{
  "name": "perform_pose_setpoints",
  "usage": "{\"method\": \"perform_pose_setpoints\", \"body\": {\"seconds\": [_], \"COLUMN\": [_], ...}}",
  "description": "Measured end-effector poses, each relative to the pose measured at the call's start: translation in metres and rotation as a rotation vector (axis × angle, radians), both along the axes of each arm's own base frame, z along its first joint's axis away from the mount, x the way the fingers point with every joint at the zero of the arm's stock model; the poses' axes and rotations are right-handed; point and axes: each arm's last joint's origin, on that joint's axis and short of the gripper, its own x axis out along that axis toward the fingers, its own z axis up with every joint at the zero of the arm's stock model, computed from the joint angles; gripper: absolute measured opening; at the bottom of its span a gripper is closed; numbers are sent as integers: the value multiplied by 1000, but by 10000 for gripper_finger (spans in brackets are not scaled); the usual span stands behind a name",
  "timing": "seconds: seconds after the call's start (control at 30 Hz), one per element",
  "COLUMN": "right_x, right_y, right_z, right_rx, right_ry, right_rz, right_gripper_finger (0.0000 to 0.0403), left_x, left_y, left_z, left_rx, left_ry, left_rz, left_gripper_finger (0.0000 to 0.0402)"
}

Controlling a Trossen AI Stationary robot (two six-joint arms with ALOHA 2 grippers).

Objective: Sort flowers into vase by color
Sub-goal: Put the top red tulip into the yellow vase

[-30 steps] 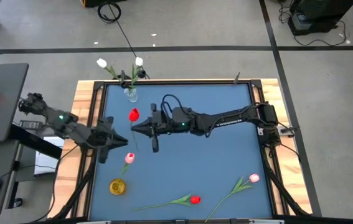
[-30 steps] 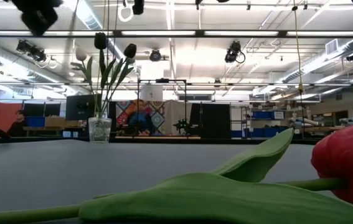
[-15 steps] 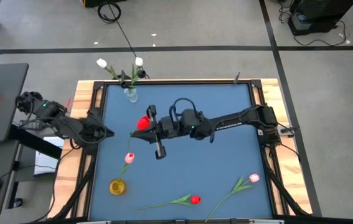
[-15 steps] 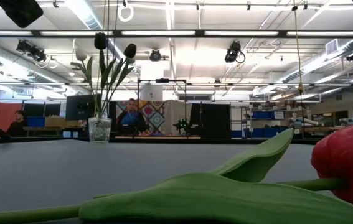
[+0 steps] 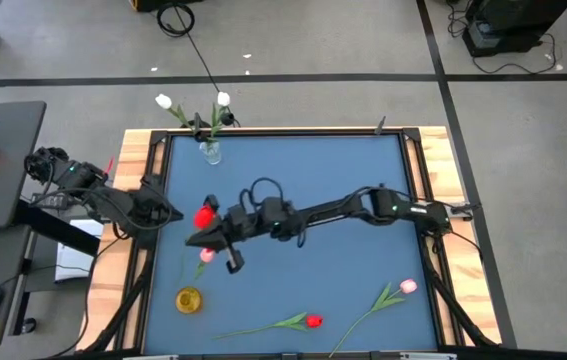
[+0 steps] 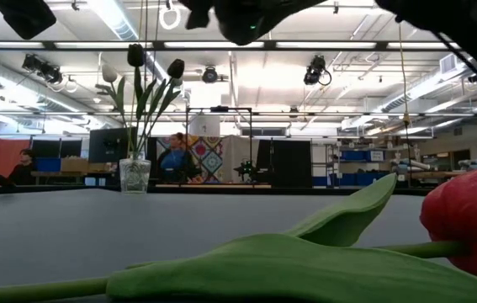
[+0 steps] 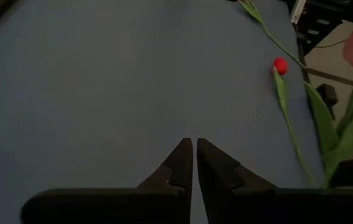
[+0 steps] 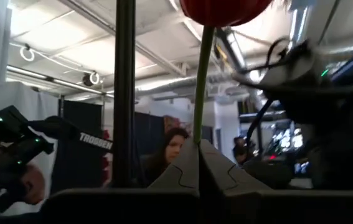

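Eight tulips show: two white, two black, two red and two pink. There are two vases, a clear one at the far left of the table and a yellow one near left. Two robot arms reach over the blue table.

The glass vase is standing at the counter's far left corner with four tulips in it. The right end effector is reaching over the counter's left half, gripping a tulip stem. Below it a tulip is lying, with a small round vase nearer the front edge. Two more tulips are lying along the front edge, toward the right. The left end effector is sitting at the left edge.
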Motion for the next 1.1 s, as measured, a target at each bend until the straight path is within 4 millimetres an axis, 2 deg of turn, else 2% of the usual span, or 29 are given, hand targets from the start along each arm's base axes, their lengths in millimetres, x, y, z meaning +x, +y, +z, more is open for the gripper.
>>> {"method": "perform_pose_setpoints", "body": {"seconds": [0.17, 0.3, 0.77, 1.1], "right_x": [18, 25, 21, 23], "right_y": [6, 11, 24, 25], "right_z": [-2, -8, -3, -8], "right_rx": [-8, -53, -106, -136], "right_ry": [79, 156, 167, 207], "right_rz": [68, 96, 146, 122], "right_gripper_finger": [2, 2, 2, 3], "left_x": [0, 0, 0, 0], "left_y": [-1, -1, -1, -1], "left_z": [0, 0, 0, 0], "left_rx": [-32, -38, -38, -40], "left_ry": [14, 16, 16, 16], "left_rz": [-24, -24, -24, -23], "left_gripper_finger": [27, 27, 27, 27]}}
